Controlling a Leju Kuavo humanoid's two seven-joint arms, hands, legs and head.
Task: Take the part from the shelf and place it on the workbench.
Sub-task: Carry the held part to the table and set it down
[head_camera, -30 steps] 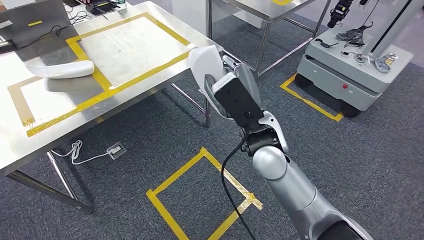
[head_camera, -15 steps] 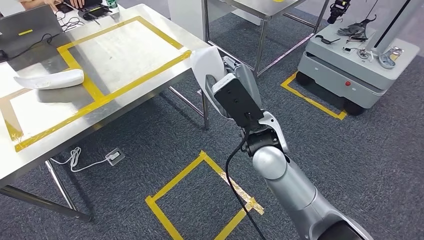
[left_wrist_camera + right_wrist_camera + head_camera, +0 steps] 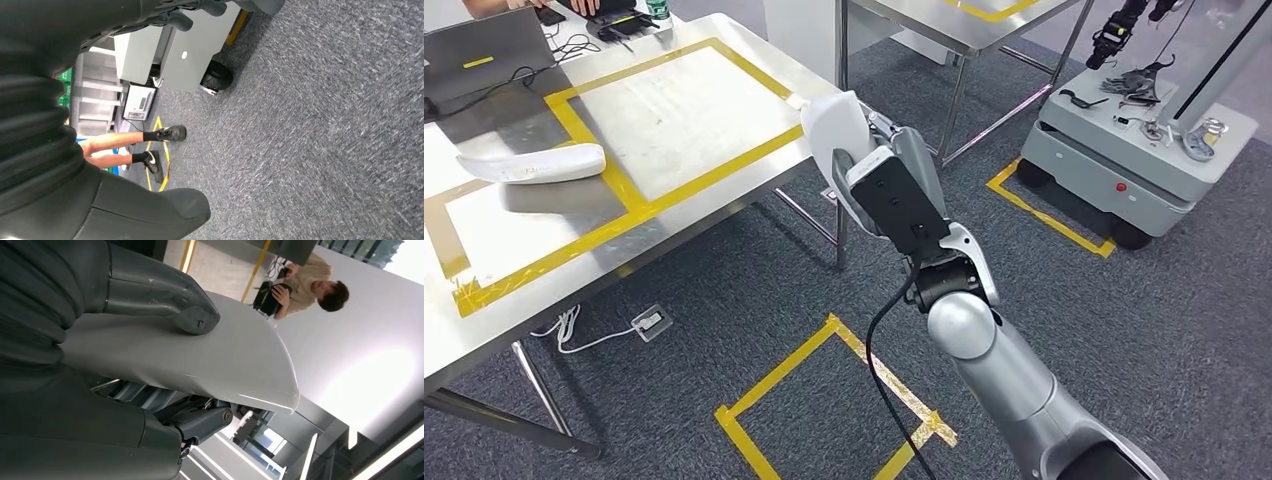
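My right hand (image 3: 892,140) grips a white curved part (image 3: 834,122) just off the near corner of the steel workbench (image 3: 694,95). The wrist camera box covers much of the hand from above. In the right wrist view the thumb (image 3: 165,295) presses on top of the part (image 3: 210,360) and the darker fingers clamp it from underneath. A second white part (image 3: 534,163) lies on the workbench inside a yellow-taped frame. My left hand (image 3: 115,200) hangs over the carpet, holding nothing, thumb apart from the fingers.
A grey wheeled cart (image 3: 1144,165) with tools stands to the right. A second steel table (image 3: 969,20) is behind. Yellow tape squares (image 3: 824,400) mark the carpet; a power strip (image 3: 649,322) lies under the workbench. A laptop (image 3: 484,55) sits far left. A person's legs (image 3: 135,142) stand nearby.
The whole picture has shifted slightly, so the camera has moved. My right hand still holds the white part at the workbench corner.
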